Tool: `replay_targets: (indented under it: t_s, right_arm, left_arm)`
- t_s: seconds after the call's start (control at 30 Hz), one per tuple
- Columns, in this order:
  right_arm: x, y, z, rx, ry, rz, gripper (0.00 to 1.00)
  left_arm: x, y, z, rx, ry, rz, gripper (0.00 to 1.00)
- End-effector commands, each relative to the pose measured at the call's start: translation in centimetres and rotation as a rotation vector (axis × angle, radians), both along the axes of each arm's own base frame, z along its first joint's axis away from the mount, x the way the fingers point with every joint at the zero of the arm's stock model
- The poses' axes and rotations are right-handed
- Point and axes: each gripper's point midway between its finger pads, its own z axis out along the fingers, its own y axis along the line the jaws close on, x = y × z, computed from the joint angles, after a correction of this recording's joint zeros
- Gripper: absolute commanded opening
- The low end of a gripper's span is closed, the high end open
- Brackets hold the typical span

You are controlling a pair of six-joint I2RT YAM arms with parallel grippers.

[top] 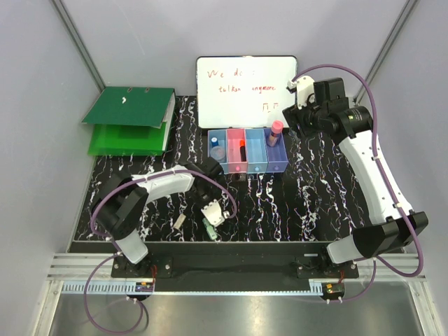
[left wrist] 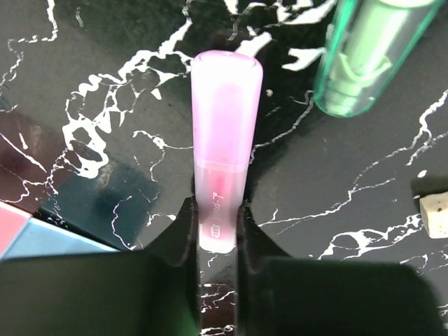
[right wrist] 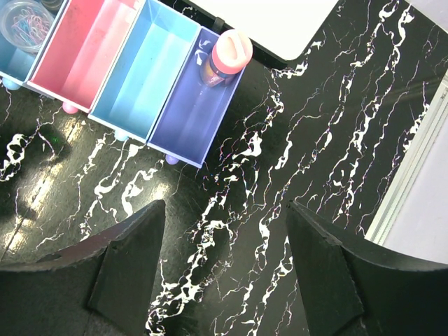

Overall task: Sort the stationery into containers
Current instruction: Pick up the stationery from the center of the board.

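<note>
Snugly left jaws pinch lilac stick (left wrist: 222, 140); right jaws wide.

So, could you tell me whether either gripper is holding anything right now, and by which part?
The left gripper holds the lilac stick by its clear end, opposite the lilac cap. The right gripper is open and empty.

I see the row of bins (top: 246, 150), the whiteboard (top: 245, 87) behind it, the binder (top: 129, 119) to its left. A tube (top: 275, 133) stands in the rightmost bin (top: 278, 165). The stick (left wrist: 222, 140) is beside the green highlighter (left wrist: 364, 56), with the small block (left wrist: 434, 213) nearby.
</note>
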Motion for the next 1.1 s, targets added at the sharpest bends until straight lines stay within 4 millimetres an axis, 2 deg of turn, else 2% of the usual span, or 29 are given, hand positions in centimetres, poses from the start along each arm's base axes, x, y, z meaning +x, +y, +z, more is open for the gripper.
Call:
replay_targets:
  t_s: [0.0, 0.1, 0.2, 0.23, 0.27, 0.4, 0.53, 0.63, 0.73, 0.87, 0.97, 1.0, 1.07]
  right_arm:
    - [-0.3, 0.0, 2.5, 0.024, -0.081, -0.005, 0.77]
    - [-0.6, 0.0, 2.5, 0.034, -0.079, -0.012, 0.77]
    - [-1.4, 0.3, 2.4, 0.062, -0.071, -0.002, 0.78]
    - [-1.8, 0.5, 2.2, 0.077, -0.063, 0.008, 0.78]
    - [-2.0, 0.7, 2.2, 0.091, -0.063, 0.013, 0.78]
    - [-3.0, 1.8, 2.2, 0.174, -0.038, 0.018, 0.78]
    - [-4.4, 3.6, 3.4, 0.278, -0.040, 0.093, 0.78]
    - [-4.4, 3.9, 4.9, 0.323, -0.092, 0.094, 0.77]
    - [-4.7, 4.3, 5.5, 0.350, -0.118, 0.111, 0.77]
    - [-5.3, 5.5, 5.4, 0.397, -0.121, 0.181, 0.76]
    - [-5.2, 5.9, 4.4, 0.389, -0.133, 0.223, 0.76]
    - [-5.3, 6.0, 3.6, 0.385, -0.120, 0.232, 0.76]
    - [-5.1, 6.3, 3.3, 0.386, -0.131, 0.255, 0.75]
  left_arm:
    - [-0.4, -0.3, -0.5, 0.008, 0.032, 0.058, 0.00]
    - [0.1, -1.3, 1.0, -0.046, 0.031, 0.145, 0.00]
    - [1.1, -3.4, 4.2, -0.163, 0.035, 0.286, 0.00]
    - [2.0, -4.5, 6.0, -0.215, 0.023, 0.326, 0.00]
    - [1.9, -5.1, 7.2, -0.259, 0.050, 0.411, 0.00]
    - [3.1, -7.3, 11.9, -0.420, 0.078, 0.577, 0.00]
    - [4.5, -9.0, 15.4, -0.560, 0.106, 0.734, 0.00]
    - [5.6, -9.5, 17.4, -0.645, 0.145, 0.841, 0.00]
    - [6.6, -9.8, 19.7, -0.760, 0.228, 0.976, 0.00]
    - [7.2, -11.1, 22.7, -0.892, 0.384, 1.061, 0.00]
    - [7.3, -12.0, 24.6, -0.952, 0.492, 1.115, 0.00]
    - [7.4, -12.2, 25.8, -0.980, 0.521, 1.118, 0.00]
    - [7.3, -12.8, 27.6, -1.023, 0.602, 1.131, 0.00]
